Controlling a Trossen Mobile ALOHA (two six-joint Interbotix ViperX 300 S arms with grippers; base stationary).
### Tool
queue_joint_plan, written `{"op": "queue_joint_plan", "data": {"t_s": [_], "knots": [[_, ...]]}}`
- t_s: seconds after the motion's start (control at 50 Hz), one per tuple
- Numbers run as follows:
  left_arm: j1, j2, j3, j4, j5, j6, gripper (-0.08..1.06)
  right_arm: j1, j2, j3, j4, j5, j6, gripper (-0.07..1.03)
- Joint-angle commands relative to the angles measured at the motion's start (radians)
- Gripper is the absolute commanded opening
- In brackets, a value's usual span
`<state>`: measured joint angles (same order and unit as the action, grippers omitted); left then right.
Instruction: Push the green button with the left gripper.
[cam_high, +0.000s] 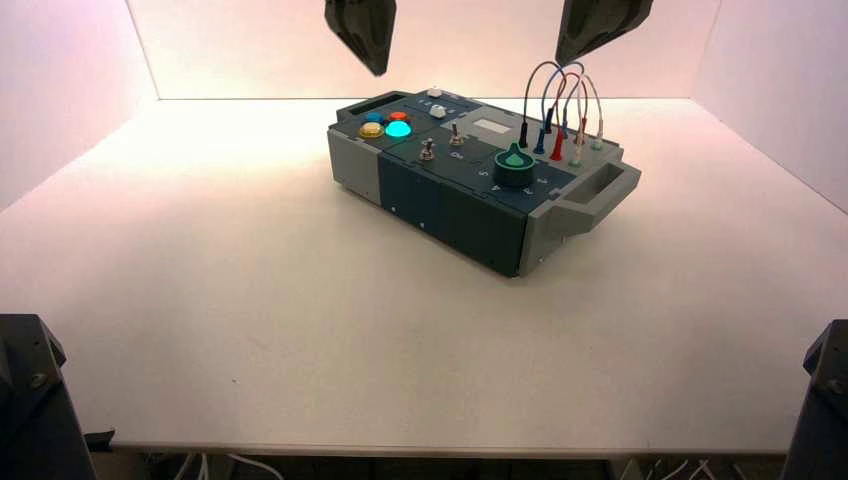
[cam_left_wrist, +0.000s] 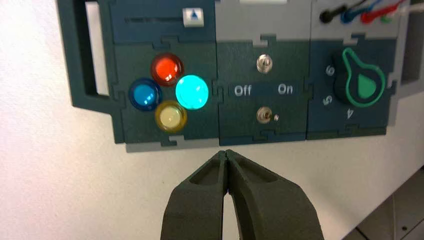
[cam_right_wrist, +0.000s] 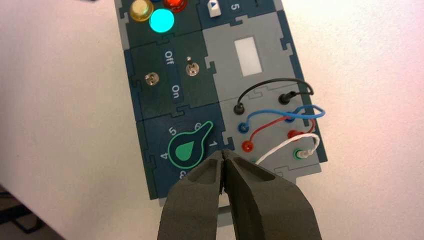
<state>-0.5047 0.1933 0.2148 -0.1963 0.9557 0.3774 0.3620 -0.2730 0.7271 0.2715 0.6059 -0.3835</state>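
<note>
The green button (cam_high: 398, 128) glows bright cyan in a cluster with the yellow (cam_high: 371, 130), blue (cam_high: 374, 117) and red (cam_high: 398, 116) buttons at the left end of the box (cam_high: 450, 205). In the left wrist view the green button (cam_left_wrist: 192, 92) sits beside the red (cam_left_wrist: 166, 69), blue (cam_left_wrist: 145, 95) and yellow (cam_left_wrist: 171, 116) ones. My left gripper (cam_high: 375, 68) hangs high above the box, in front of the buttons, clear of them. It is shut and empty (cam_left_wrist: 226, 152). My right gripper (cam_high: 562, 58) hangs high over the wires, shut and empty (cam_right_wrist: 222, 152).
The box also bears two toggle switches (cam_left_wrist: 264, 63) (cam_left_wrist: 263, 115) lettered Off and On, a dark-green rotary knob (cam_high: 515, 167), a white slider (cam_high: 437, 111), a small display (cam_right_wrist: 248, 56) and looped wires (cam_high: 560, 105). It has handles at both ends (cam_high: 600, 185).
</note>
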Motion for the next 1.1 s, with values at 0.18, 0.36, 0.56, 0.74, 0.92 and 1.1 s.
{"op": "queue_joint_plan", "data": {"t_s": [0.18,0.36,0.56,0.74,0.92,1.1], "knots": [[-0.005,-0.034,0.011,-0.003,-0.043,0.009,-0.03,0.005,-0.002,0.008,0.000,-0.049,-0.005,-0.02],[-0.005,-0.040,0.018,-0.003,-0.038,0.011,-0.03,0.006,-0.003,0.006,-0.008,-0.049,-0.005,-0.02],[-0.005,-0.064,0.041,-0.003,-0.049,0.011,-0.03,0.006,-0.008,0.008,-0.008,-0.049,-0.005,-0.02],[-0.005,-0.071,0.044,-0.003,-0.052,0.011,-0.03,0.005,-0.008,0.006,-0.008,-0.049,-0.005,-0.02],[-0.005,-0.066,0.046,-0.003,-0.055,0.011,-0.03,0.006,-0.011,0.014,-0.008,-0.049,-0.005,-0.02],[-0.005,-0.069,0.046,-0.003,-0.054,0.011,-0.03,0.006,-0.009,0.008,-0.008,-0.049,-0.005,-0.02]]}}
